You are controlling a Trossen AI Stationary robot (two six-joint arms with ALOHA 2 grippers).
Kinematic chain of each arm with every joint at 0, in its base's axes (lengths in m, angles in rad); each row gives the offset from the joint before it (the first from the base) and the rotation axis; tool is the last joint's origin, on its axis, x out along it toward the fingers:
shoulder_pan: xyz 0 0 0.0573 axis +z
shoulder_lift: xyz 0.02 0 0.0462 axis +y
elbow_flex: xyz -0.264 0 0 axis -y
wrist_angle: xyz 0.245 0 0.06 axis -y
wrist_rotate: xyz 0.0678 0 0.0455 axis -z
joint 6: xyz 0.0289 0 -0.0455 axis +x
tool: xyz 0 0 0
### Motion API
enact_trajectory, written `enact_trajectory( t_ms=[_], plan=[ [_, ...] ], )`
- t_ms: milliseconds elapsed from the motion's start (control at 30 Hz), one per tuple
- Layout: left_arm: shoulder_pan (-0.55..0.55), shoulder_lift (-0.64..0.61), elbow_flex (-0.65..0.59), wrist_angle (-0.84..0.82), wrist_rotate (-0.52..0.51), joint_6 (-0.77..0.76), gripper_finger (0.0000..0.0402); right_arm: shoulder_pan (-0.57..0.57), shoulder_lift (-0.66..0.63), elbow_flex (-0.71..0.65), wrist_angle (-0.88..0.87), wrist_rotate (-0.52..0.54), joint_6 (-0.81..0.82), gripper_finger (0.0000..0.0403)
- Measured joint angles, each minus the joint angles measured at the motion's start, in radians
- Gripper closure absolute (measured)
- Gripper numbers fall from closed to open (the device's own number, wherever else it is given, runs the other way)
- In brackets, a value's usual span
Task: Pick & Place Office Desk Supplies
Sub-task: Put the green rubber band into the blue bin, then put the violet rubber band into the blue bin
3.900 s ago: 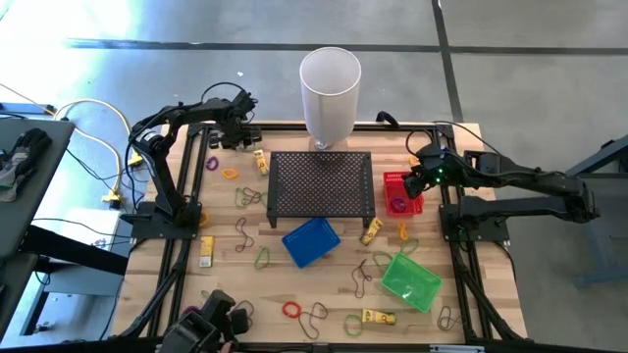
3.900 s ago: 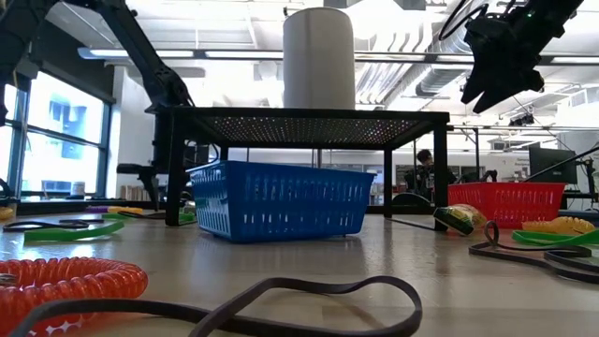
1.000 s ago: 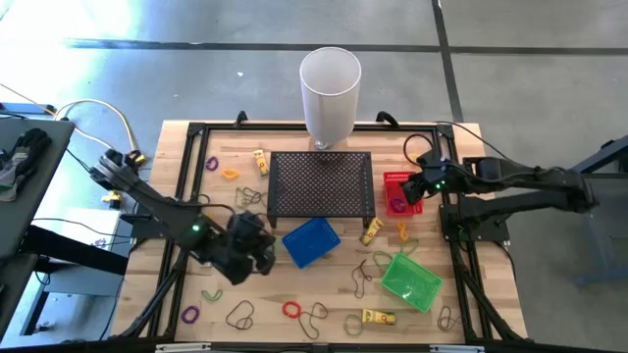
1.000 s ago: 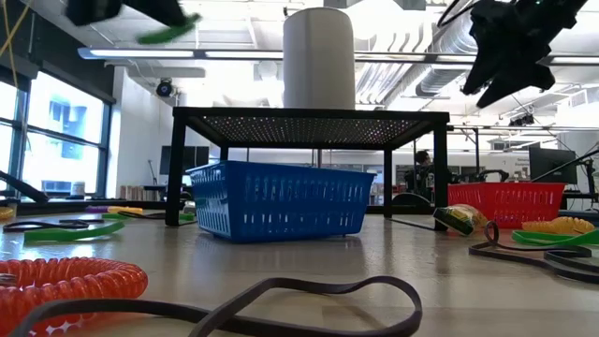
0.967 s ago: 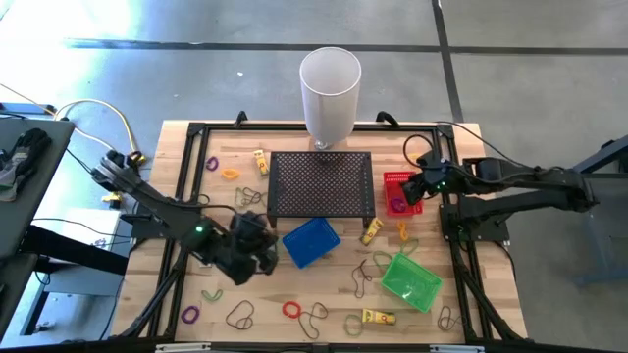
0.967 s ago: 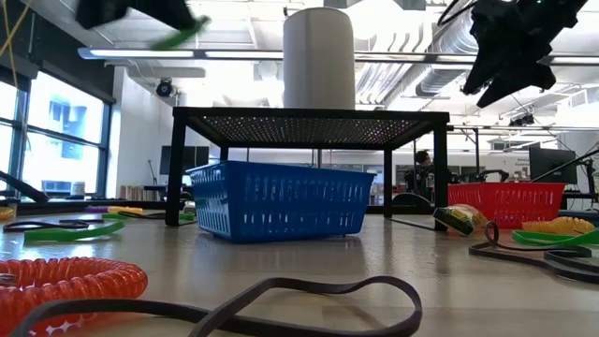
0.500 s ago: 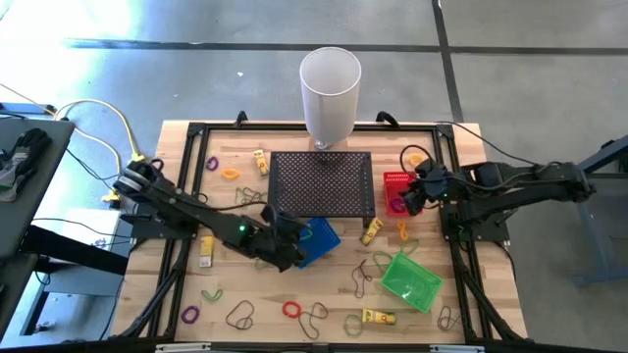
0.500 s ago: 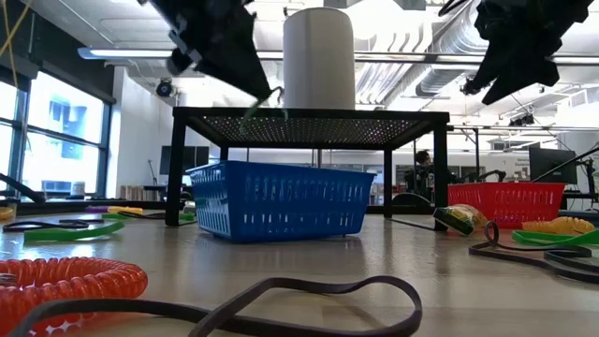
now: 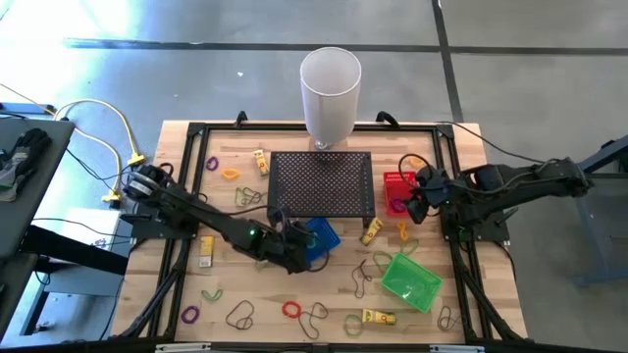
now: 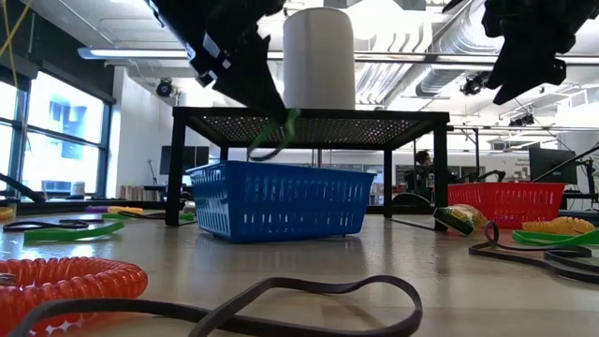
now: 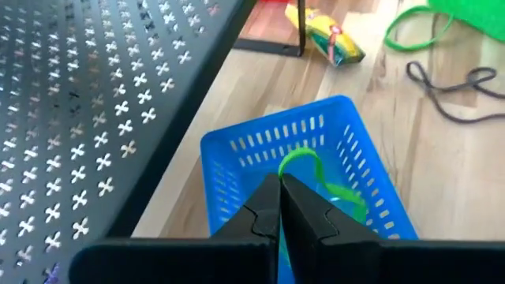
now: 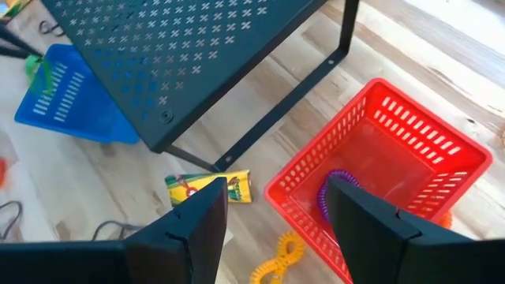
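Note:
My left gripper (image 9: pixel 298 247) hangs over the blue basket (image 9: pixel 323 236), shut on a green band (image 10: pixel 277 137). In the left wrist view the band (image 11: pixel 306 162) loops out from my shut fingertips (image 11: pixel 280 181) above the basket's inside (image 11: pixel 260 150). My right gripper (image 12: pixel 276 217) stands open above the red basket (image 12: pixel 394 170) with nothing between its fingers. A purple band (image 12: pixel 334 186) lies in that basket. More bands and small yellow packs lie scattered on the wooden table (image 9: pixel 245 284). My left gripper pinches one end of the green band's loop (image 11: pixel 286 169) between its two shut fingertips. The fingers (image 10: pixel 266 105) slant down from the table's left side. The band hangs slack below them, its lower end (image 10: pixel 259 153) just above the blue basket's rim.
A black mesh stand (image 9: pixel 322 181) stands mid-table beside the blue basket, with a tall white cylinder (image 9: pixel 330 90) behind it. A green basket (image 9: pixel 410 279) sits near the front right. A yellow crayon pack (image 9: pixel 371 231) and an orange coil (image 9: pixel 402 232) lie between the baskets.
My left gripper has swung from the table's left side toward the right with the green band and come up over the blue basket, staying shut. The band now dangles just above the basket's rim. My right gripper has shifted slightly toward the front edge.

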Motion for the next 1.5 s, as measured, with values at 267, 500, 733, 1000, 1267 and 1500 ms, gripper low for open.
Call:
enact_trajectory(
  t_ms=[267,500,733,1000,1267,1500],
  plan=[
    [0.009,0.000,0.000,-0.031,0.070,-0.002,0.0391,0.027,0.000,0.000,0.000,0.002,-0.002,0.0200],
    [0.009,0.000,0.000,-0.036,0.099,-0.002,0.0344,0.032,0.000,0.000,0.000,0.005,-0.003,0.0200],
    [0.009,0.000,0.000,-0.031,0.119,-0.046,0.0295,0.032,0.000,0.000,0.000,0.008,-0.020,0.0200],
    [0.003,-0.068,0.000,-0.040,0.234,-0.239,0.0289,0.032,0.000,0.000,-0.003,0.008,-0.024,0.0200],
    [0.012,-0.193,0.001,-0.294,0.587,-0.459,0.0289,0.032,0.000,0.000,-0.008,0.008,-0.048,0.0200],
    [0.012,-0.233,0.001,-0.660,0.856,-0.763,0.0289,0.032,0.000,0.000,-0.013,0.008,-0.059,0.0200]
  ],
)
